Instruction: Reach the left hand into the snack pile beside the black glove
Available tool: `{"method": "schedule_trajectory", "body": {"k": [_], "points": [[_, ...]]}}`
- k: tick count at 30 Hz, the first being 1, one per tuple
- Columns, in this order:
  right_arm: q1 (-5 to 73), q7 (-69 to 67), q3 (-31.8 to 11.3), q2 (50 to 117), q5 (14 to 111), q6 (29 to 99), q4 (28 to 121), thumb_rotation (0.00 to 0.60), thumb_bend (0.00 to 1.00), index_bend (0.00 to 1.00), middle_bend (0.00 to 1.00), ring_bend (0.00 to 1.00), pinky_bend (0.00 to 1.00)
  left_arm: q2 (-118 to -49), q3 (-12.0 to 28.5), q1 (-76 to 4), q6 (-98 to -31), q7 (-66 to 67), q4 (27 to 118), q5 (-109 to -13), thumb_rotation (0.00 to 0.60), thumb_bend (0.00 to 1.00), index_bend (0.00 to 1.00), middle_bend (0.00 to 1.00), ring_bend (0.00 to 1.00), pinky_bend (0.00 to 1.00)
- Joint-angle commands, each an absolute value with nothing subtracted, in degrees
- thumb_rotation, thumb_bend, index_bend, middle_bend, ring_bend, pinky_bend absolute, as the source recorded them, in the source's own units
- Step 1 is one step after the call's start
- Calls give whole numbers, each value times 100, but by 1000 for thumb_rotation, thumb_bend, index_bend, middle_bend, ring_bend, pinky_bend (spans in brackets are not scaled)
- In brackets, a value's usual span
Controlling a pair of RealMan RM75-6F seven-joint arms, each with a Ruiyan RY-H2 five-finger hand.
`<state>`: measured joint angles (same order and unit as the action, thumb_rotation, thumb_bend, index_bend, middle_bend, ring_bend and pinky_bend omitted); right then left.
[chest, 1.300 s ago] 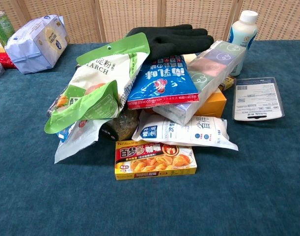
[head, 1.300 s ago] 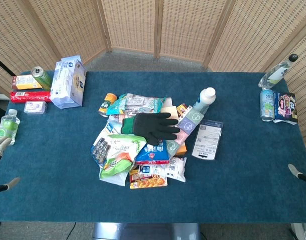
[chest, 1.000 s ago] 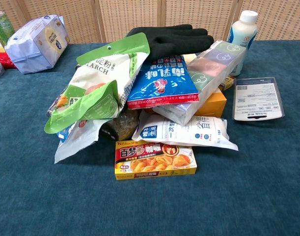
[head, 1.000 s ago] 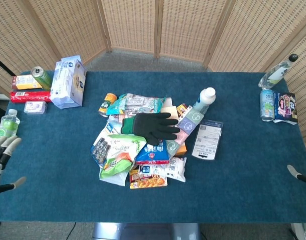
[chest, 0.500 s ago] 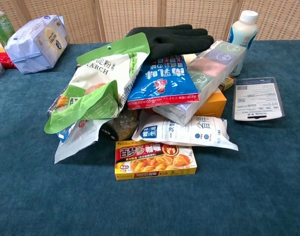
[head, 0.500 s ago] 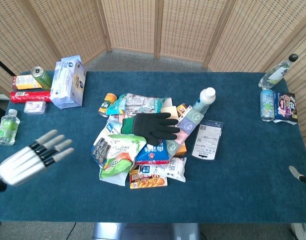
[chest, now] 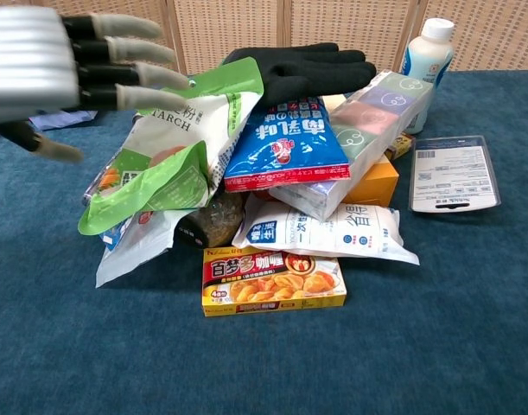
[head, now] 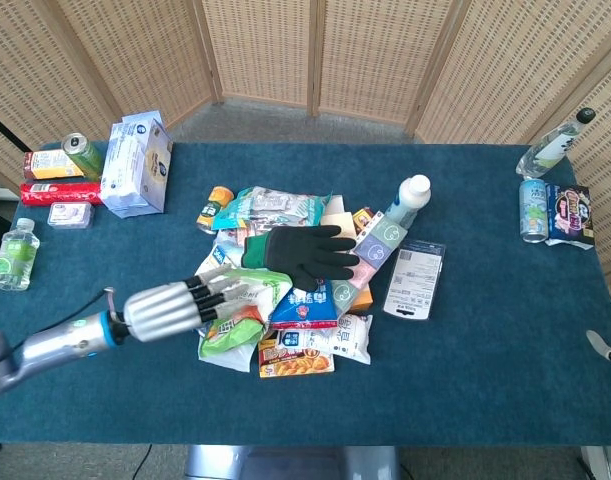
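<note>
The left hand (head: 175,308) hovers flat, fingers straight and apart, holding nothing, its fingertips (chest: 138,73) over the green starch bag (head: 240,300) at the snack pile's (chest: 272,173) nine o'clock edge. The black glove (head: 300,252) lies atop the pile at twelve o'clock. Of the right hand (head: 607,350) only a tip shows at three o'clock; its grasp is unreadable.

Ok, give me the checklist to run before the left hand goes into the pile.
1. Left hand empty, fingers apart: ok.
2. Hand lined up with the snack pile: ok, fingers over the green pouch at its left edge.
3. Black glove located: ok, on top of the pile, beyond the fingers.
4. Contact with the pouch: cannot tell.
5. Loose packets likely to slide: not ok, blue packet lies tilted on the stack.
6. Right hand clear: ok, at the table's far right edge.
</note>
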<state>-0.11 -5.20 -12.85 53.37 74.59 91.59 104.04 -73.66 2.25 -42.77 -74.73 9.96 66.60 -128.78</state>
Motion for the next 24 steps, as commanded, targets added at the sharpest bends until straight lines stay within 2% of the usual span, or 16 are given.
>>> {"method": "schedule_trajectory", "body": {"k": [1, 6, 8, 9, 10, 11, 12, 13, 14, 16, 24], "points": [[-36, -635, -1313, 5287, 7416, 9151, 10402, 600, 0, 0, 0, 0, 0, -7654, 196, -4516, -7198, 1144, 6737, -12788, 600, 0, 0, 0, 0, 0], [-75, -844, -1343, 5212, 7399, 9159, 10396, 600, 0, 0, 0, 0, 0, -8021, 195, -4799, -6824, 1433, 6682, -12654, 600, 0, 0, 0, 0, 0], [-94, -909, -1338, 5184, 7436, 9178, 10402, 600, 0, 0, 0, 0, 0, -8132, 188, -4885, -6776, 1417, 6739, -12574, 600, 0, 75, 0, 0, 23], [-102, -939, -1335, 5174, 7459, 9187, 10408, 600, 0, 0, 0, 0, 0, -8182, 168, -4926, -6835, 1355, 6740, -12583, 600, 0, 240, 93, 72, 152], [-108, -966, -1334, 5164, 7478, 9196, 10411, 600, 0, 0, 0, 0, 0, -8220, 127, -4963, -6894, 1269, 6723, -12603, 600, 0, 459, 267, 232, 338], [-116, -996, -1333, 5153, 7495, 9206, 10412, 600, 0, 0, 0, 0, 0, -8265, 80, -4999, -6970, 1195, 6688, -12622, 600, 0, 610, 420, 376, 487], [-118, -1013, -1337, 5145, 7498, 9211, 10414, 600, 0, 0, 0, 0, 0, -8277, 37, -5021, -6994, 1180, 6666, -12639, 600, 0, 807, 668, 632, 689], [-120, -1028, -1340, 5138, 7502, 9215, 10416, 600, 0, 0, 0, 0, 0, -8282, 2, -5035, -7029, 1190, 6657, -12657, 600, 0, 907, 783, 772, 790], [-128, -1048, -1338, 5134, 7509, 9224, 10418, 600, 0, 0, 0, 0, 0, -8268, -34, -5040, -7049, 1231, 6674, -12654, 600, 0, 939, 829, 837, 832], [-129, -1075, -1344, 5124, 7507, 9221, 10418, 600, 0, 0, 0, 0, 0, -8203, -71, -5047, -7103, 1308, 6744, -12655, 600, 0, 954, 867, 897, 868], [-133, -1048, -1319, 5114, 7574, 9238, 10474, 600, 0, 0, 0, 0, 0, -7572, -104, -5018, -7488, 1617, 7389, -12639, 600, 0, 961, 886, 912, 881]]}}
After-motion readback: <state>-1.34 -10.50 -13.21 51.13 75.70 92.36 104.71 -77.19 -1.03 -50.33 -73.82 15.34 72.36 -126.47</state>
